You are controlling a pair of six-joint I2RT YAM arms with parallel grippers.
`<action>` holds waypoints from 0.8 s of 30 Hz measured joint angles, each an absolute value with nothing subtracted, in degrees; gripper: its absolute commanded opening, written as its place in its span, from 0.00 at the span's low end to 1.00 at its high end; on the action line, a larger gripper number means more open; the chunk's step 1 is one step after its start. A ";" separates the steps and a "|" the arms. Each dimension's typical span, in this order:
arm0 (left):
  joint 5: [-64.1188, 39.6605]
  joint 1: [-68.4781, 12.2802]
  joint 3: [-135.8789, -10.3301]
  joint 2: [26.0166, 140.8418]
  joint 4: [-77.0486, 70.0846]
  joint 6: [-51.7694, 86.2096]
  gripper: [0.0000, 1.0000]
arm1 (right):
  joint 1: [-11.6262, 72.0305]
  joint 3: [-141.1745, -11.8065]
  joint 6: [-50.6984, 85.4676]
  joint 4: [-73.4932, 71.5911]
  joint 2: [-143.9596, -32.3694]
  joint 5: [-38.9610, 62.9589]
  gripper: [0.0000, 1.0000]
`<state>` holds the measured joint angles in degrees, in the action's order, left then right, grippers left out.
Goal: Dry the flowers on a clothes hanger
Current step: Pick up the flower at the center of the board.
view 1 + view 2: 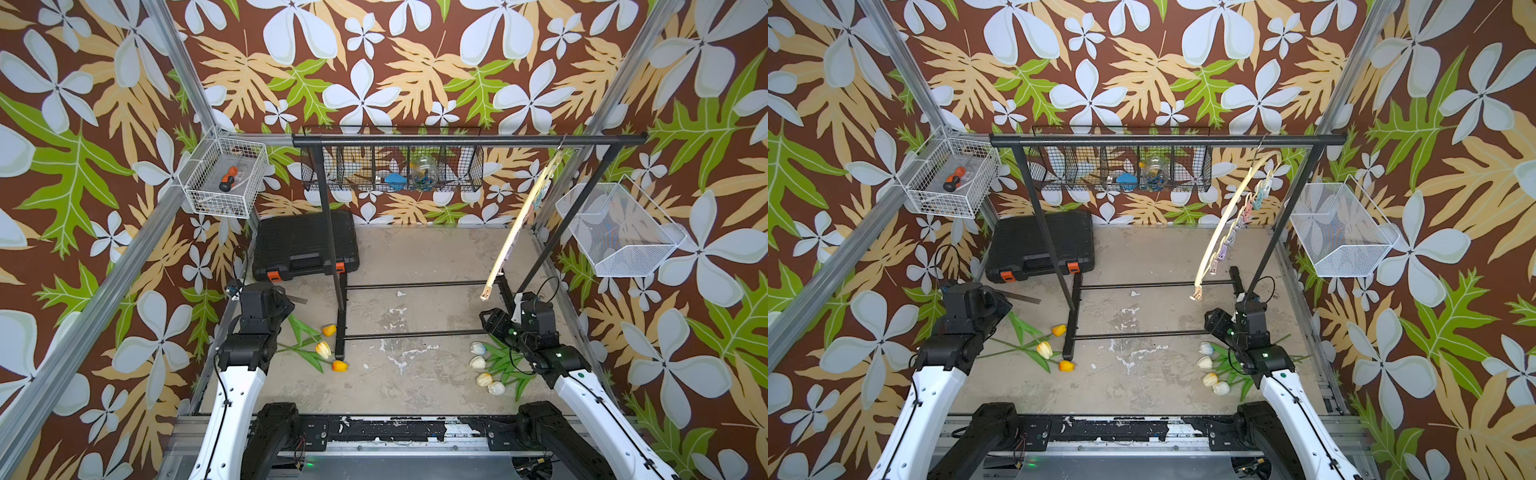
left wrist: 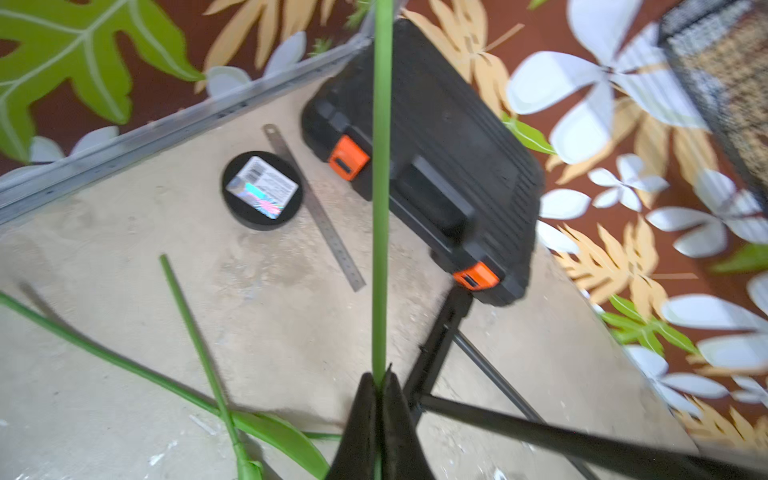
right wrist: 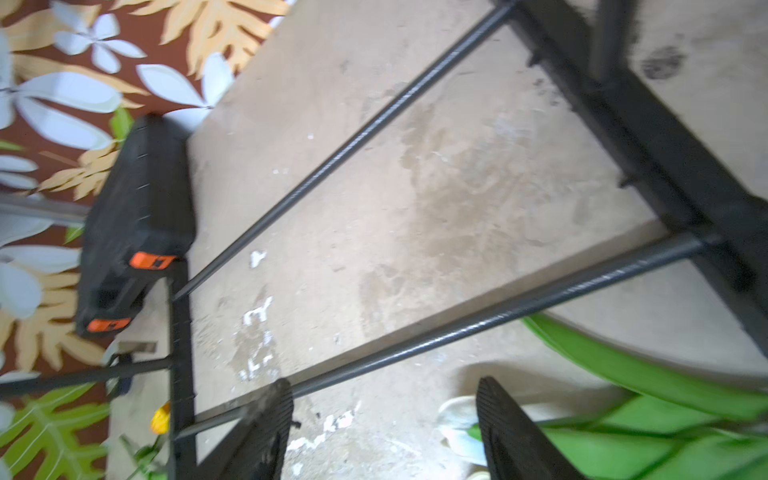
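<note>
At eight o'clock on the tabletop [image 1: 415,257] the left gripper [image 2: 380,384] pinches a green tulip stem [image 2: 381,187]; the right gripper [image 3: 384,386] gapes wide near white tulips [image 1: 478,363] at four o'clock.

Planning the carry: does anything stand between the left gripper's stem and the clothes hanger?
Yes. The black garment rack's left upright post stands between the left gripper, shut on a green tulip stem, and the cream arc-shaped clothes hanger.
</note>
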<state>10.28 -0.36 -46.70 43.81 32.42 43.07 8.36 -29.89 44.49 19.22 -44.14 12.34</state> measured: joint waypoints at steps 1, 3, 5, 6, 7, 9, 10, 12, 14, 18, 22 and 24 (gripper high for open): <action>9.50 -1.63 -46.72 42.61 32.82 42.52 0.00 | 8.36 -29.95 43.90 18.31 -43.66 14.13 0.71; 6.48 -3.46 -46.02 40.05 33.71 41.63 0.00 | 8.38 -30.09 42.70 16.21 -42.72 17.80 0.70; 2.76 -5.10 -44.99 37.69 34.83 40.40 0.00 | 8.38 -30.17 41.56 14.26 -42.02 21.21 0.70; 0.93 -5.76 -44.62 36.95 35.24 40.03 0.00 | 8.38 -30.24 41.15 13.13 -41.78 23.20 0.70; -0.67 -6.31 -44.31 36.62 35.40 39.40 0.00 | 8.38 -30.24 40.62 12.08 -41.67 25.02 0.69; -4.23 -7.44 -43.72 36.53 35.62 38.37 0.00 | 8.38 -30.13 40.25 9.98 -41.67 28.27 0.69; -5.76 -8.27 -43.53 36.32 35.81 37.82 0.00 | 8.38 -29.76 40.25 8.40 -41.76 30.24 0.68; -8.29 -9.96 -43.44 35.53 36.16 36.91 0.00 | 8.38 -28.75 40.29 6.13 -42.02 33.01 0.68; -10.22 -11.18 -43.48 34.74 36.12 35.94 0.00 | 8.38 -27.33 41.01 3.92 -42.44 35.31 0.68; -13.63 -12.91 -43.83 34.59 35.59 35.29 0.00 | 8.38 -24.82 43.66 -0.89 -42.50 39.16 0.69; -15.51 -15.25 -43.97 34.22 33.50 34.89 0.00 | 8.38 -22.90 46.44 -7.03 -42.48 42.59 0.69; -15.94 -16.86 -43.75 33.80 32.12 35.00 0.00 | 8.38 -22.22 47.24 -9.52 -42.44 44.03 0.69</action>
